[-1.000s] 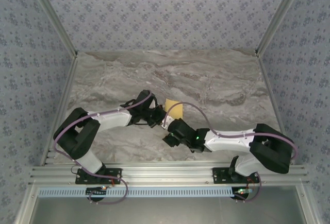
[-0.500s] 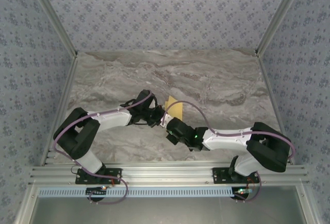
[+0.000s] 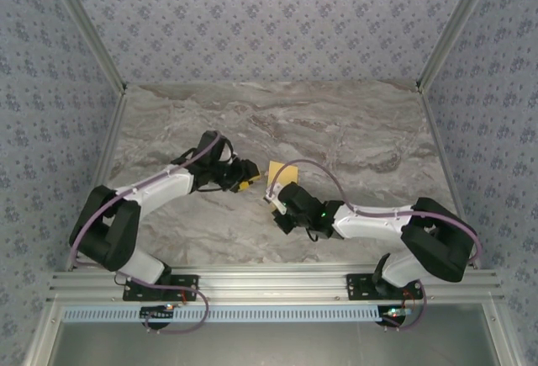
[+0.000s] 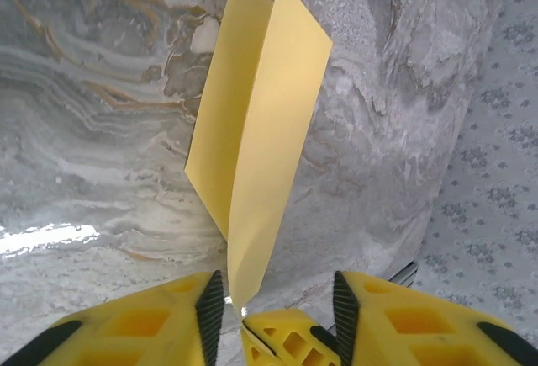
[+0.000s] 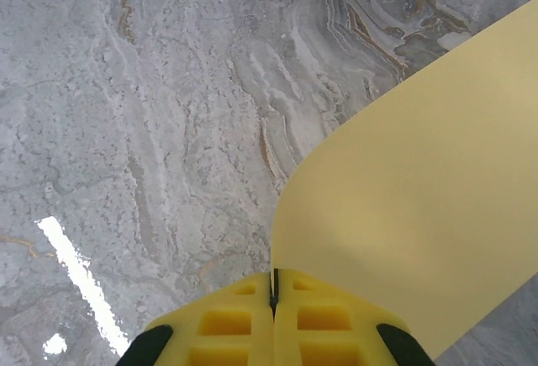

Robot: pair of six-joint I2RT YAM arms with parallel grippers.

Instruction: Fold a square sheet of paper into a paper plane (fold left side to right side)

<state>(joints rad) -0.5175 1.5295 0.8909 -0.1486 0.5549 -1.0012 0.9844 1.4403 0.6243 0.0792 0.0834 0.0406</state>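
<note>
The square sheet of paper (image 4: 252, 122) is yellow-orange and folded in two along a crease, its flaps a little apart. It stands up off the marble table (image 3: 361, 139) near the middle, seen from above as a small yellow patch (image 3: 283, 173). My right gripper (image 5: 274, 282) is shut on the paper's near edge (image 5: 420, 214); from above it sits just below the paper (image 3: 274, 201). Its yellow fingers (image 4: 282, 341) show between my left gripper's jaws. My left gripper (image 4: 277, 299) is open, with the paper's lower end beside its left pad. From above it lies just left of the paper (image 3: 246, 183).
Patterned walls (image 3: 269, 21) close the table at the back and both sides. An aluminium rail (image 3: 269, 286) runs along the near edge by the arm bases. Bare marble spreads behind and to the right of the paper.
My left gripper has opened, let go of the paper and drawn back to the left. My right gripper has shut on the paper's edge.
</note>
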